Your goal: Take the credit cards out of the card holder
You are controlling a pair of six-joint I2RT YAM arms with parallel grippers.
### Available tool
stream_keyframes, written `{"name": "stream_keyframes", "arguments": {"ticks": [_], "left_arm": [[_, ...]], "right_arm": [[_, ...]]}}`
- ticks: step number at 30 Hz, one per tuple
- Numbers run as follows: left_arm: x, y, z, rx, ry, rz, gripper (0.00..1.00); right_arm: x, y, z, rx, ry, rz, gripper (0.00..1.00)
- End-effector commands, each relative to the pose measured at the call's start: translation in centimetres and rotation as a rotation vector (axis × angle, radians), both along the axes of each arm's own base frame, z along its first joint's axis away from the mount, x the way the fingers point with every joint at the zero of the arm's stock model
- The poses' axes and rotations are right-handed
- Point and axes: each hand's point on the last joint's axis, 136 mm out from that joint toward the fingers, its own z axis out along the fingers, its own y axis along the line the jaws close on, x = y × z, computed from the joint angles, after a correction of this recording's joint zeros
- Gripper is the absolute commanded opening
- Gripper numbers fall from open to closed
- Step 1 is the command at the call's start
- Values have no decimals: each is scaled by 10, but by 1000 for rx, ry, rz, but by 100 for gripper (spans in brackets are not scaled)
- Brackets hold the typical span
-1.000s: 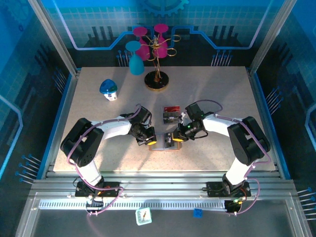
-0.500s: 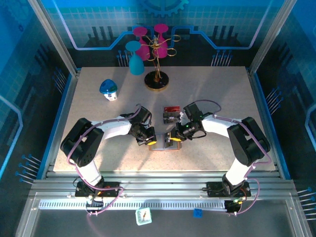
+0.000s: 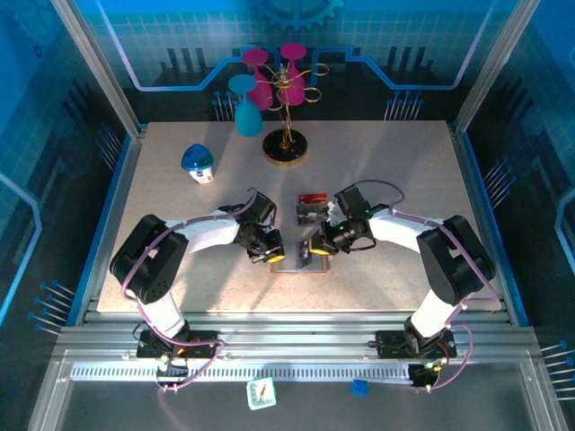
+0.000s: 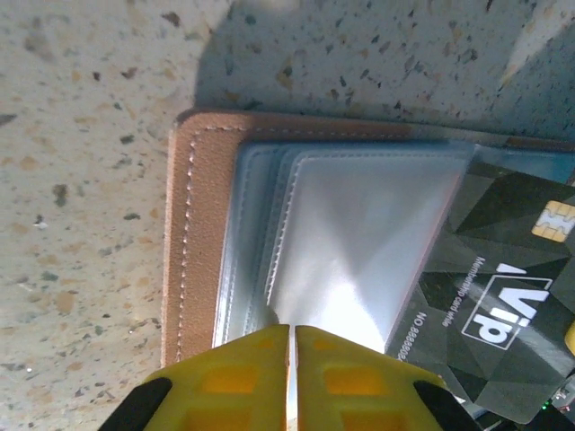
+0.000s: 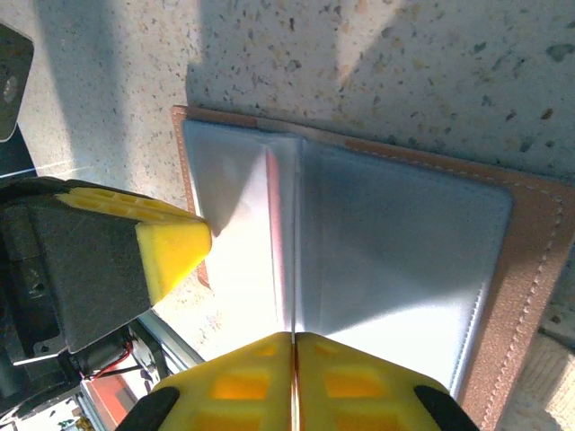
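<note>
**Card holder** [image 3: 292,261]: lies open on the near centre of the table, with a gripper at each half.

**Right gripper** [image 5: 295,377]: the yellow fingertips are closed tight on the black VIP card, which stands edge-on to the wrist camera.

**Left gripper** [image 4: 289,359]: the jaws are likewise pressed together, over the sleeve stack. It is not clear whether they nip a leaf or only pin it.

**Black VIP card** [image 4: 503,296]: held up by the right gripper, over the holder.

**Hazards:**
- Should the gripped card still catch in its sleeve, a pull would likely lift or drag the whole light holder rather than free the card.
- The glossy card may slip from the pads, or a leaf strain at the stitched brown rim.
- Opposed pulls could fold the holder shut over the card.

**Surface:** pale speckled tabletop [image 3: 180,215], matt, with patches of glare.

**Room:** a blue panelled enclosure on an aluminium frame. A cup stand [image 3: 286,144] and a blue-capped object [image 3: 198,163] stand well apart from the work, toward the far side.
</note>
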Motion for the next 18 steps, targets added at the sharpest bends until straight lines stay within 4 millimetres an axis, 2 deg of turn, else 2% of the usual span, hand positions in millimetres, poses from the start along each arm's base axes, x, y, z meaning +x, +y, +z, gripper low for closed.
{"name": "stream_keyframes", "arguments": {"ticks": [1,6,11,18], "left_arm": [[8,-2,25,-6,-77,-14,11],[21,-1,44,-22,-152,-4,13],[33,4,56,-31,-213,24,16],[51,15,82,-66,-359,90,17]], "right_arm": [[-6,2,9,4,-8,13,9],[-4,-1,21,-9,-39,26,7],[0,-9,31,-66,-91,59,5],[8,-18,52,-172,-259,268,0]]}}
